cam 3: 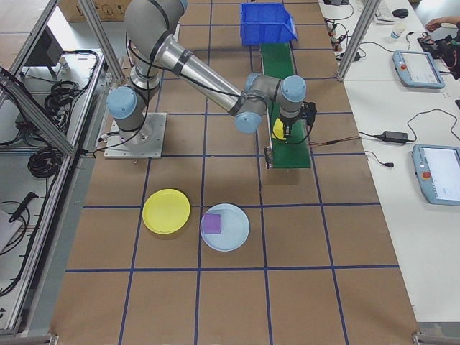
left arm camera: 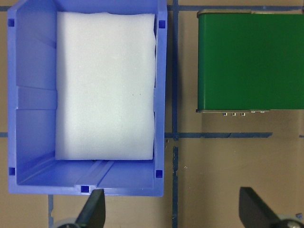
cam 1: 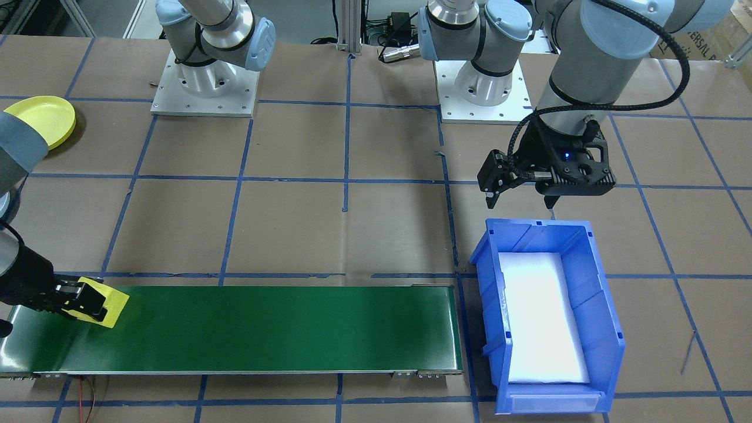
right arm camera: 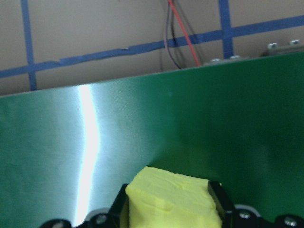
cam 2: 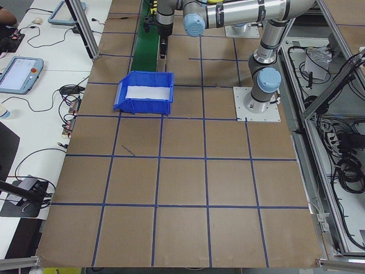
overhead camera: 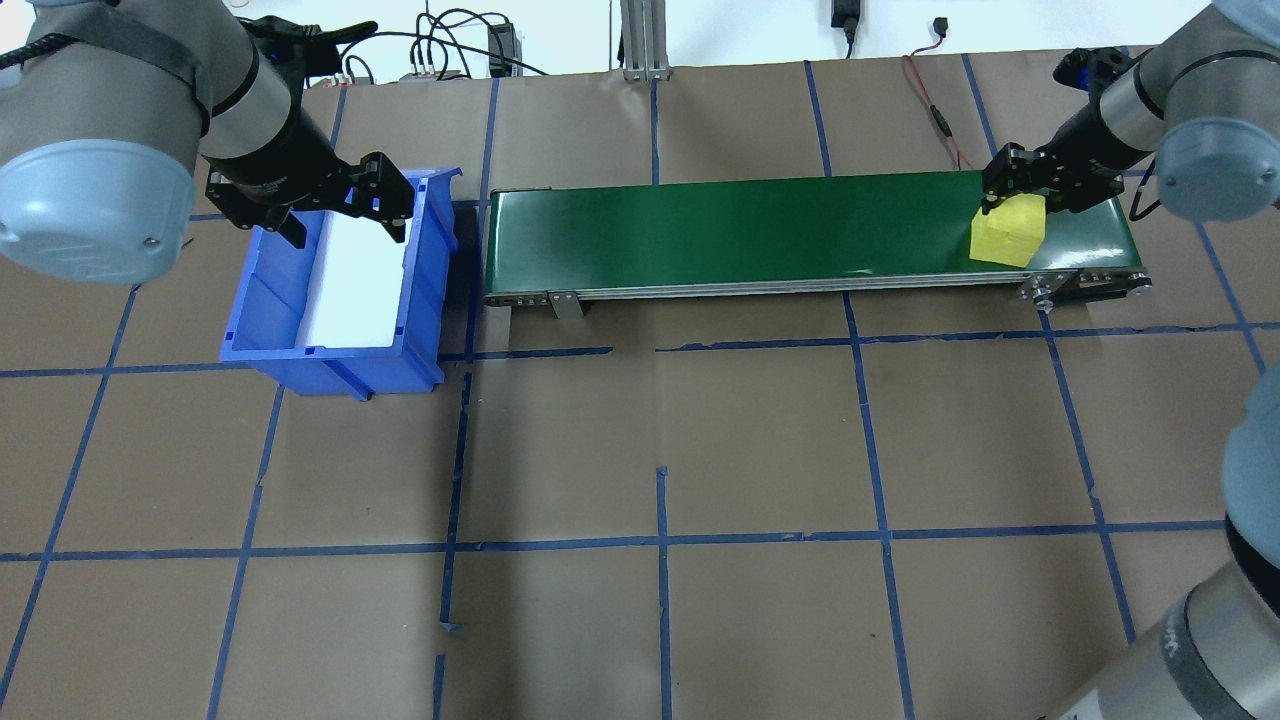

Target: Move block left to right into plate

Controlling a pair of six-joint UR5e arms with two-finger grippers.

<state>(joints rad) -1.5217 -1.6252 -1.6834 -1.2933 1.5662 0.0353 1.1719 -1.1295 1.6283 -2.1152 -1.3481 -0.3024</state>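
Your blue bin (cam 1: 546, 317) sits just below and ahead of the left pincer (cam 1: 520, 202); inside it you see only a white foam pad (left arm camera: 105, 85) covering the floor. The left pincer hangs released over the bin's near rim, its two fingers (left arm camera: 92, 211) spread wide and holding nothing.

Over at the right pincer (overhead camera: 1015, 205), you have the yellow block (overhead camera: 1008, 235) clamped between the fingers, with the block's lower part down at the green conveyor belt (cam 1: 247, 329), at the belt end farthest from the bin. In the right wrist view the block (right arm camera: 171, 202) fills the gap between both fingers.

Behind the right pincer, toward the robot's side of the table (overhead camera: 640, 450), you find two plates lying touching or nearly so: a yellow plate (cam 3: 166, 211) with nothing in it, and a pale blue plate (cam 3: 225, 227) carrying a purple block (cam 3: 212, 223). Both plates lie well apart from the belt.

Red and black wires (right arm camera: 178, 38) run on the table just beyond the belt's far edge from the right pincer. Blue tape lines (overhead camera: 660, 545) cross the brown table covering.
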